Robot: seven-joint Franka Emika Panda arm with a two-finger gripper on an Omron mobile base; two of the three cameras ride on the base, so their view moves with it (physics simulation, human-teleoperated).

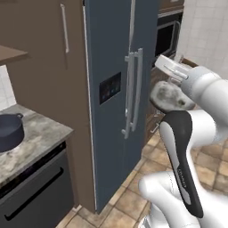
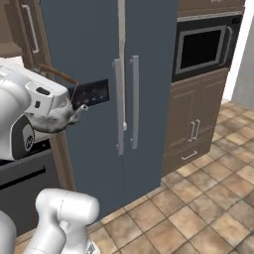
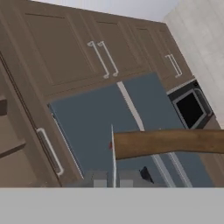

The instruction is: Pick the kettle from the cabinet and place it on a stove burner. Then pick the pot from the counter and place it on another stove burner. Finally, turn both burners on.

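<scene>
The pot (image 1: pixel 10 131) sits on the counter (image 1: pixel 38 138) at far left, with the fridge (image 1: pixel 116 89) in the middle. At right the gripper (image 2: pixel 55 84) is clamped on the thin metal strap at the end of the brown handle of the kettle (image 2: pixel 57 119), which hangs below it in mid-air. I'd guess the stove lies leftward, past the pot.

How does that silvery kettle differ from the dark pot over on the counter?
The kettle is silvery and mottled; the pot is dark blue-grey. The kettle hangs in the air from the gripper, shut on the thin metal strap at the end of its brown handle; the pot sits on the counter. The kettle has a spout; the pot is open-topped. Both are round.
</scene>
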